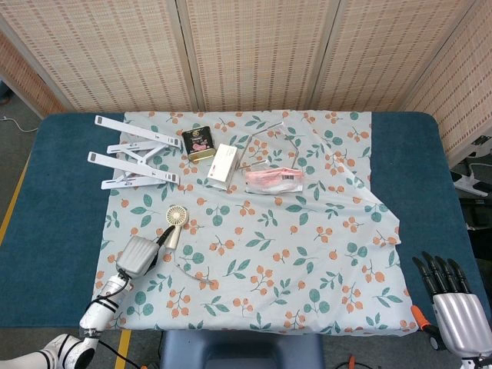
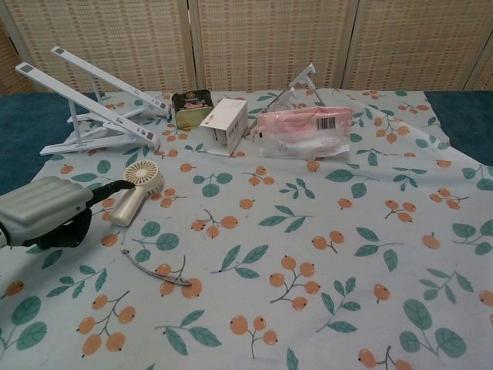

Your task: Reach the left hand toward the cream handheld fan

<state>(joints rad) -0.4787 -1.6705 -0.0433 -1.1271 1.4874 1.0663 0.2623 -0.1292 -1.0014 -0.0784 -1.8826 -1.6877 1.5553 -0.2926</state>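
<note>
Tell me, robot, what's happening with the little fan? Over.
Left hand empty, a fingertip touching the cream fan. Fan flat on the cloth. Right hand idle at the table edge. Nothing between hand and fan.

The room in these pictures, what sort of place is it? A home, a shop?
Probably a staged test area, not a home: woven folding screens wall off a blue table under a floral cloth, with oddments laid out, such as a cream handheld fan and a white folding stand.

My grey, black-fingered left hand (image 2: 48,212) touches the cream fan (image 2: 135,191) on white cloth (image 2: 323,254) patterned with orange berries and green leaves.
</note>
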